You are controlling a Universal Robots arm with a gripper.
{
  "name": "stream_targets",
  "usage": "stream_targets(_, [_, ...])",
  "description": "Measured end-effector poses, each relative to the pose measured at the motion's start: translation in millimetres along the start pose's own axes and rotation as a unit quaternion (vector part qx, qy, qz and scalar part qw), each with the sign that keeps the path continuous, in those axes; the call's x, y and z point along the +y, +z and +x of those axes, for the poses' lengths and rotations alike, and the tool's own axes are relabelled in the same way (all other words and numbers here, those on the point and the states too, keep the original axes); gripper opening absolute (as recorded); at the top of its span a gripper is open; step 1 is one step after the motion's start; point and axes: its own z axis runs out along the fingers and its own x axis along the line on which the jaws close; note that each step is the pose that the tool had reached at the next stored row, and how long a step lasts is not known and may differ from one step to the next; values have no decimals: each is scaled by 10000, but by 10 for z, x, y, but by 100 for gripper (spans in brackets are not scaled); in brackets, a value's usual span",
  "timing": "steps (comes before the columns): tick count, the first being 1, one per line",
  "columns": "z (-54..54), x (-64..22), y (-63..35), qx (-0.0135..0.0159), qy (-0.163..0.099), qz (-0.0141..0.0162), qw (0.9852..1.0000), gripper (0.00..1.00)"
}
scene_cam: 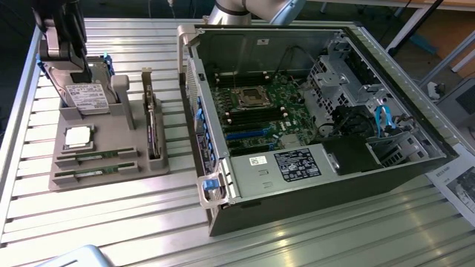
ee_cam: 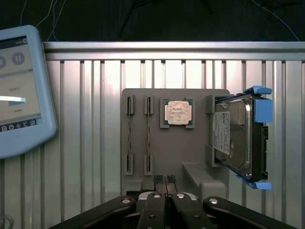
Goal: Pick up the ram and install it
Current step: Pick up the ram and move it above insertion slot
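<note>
The fingers [ee_cam: 158, 180] were shut on nothing, poised above the edge of the grey tray [ee_cam: 190, 148]. The ram [ee_cam: 148, 136] stood on edge in its slot, with its twin [ee_cam: 129, 136] just beside it, and neither was lifted. A clean pick would likely need the fingers parted, squared across the thin board midway between its end clips, then a straight pull. The processor [ee_cam: 178, 113] and hard drive [ee_cam: 236, 136] sat alongside. The upright expansion card [scene_cam: 152, 125] flanked the tray, and the open computer case [scene_cam: 297, 111] stood beyond it on the bench [scene_cam: 111, 222].
</note>
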Motion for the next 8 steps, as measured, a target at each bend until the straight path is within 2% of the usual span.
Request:
stream_targets(2, [45, 2, 1, 0, 0, 0, 10000, 10])
stream_targets(8, [66, 3, 0, 0, 0, 0, 10000, 10])
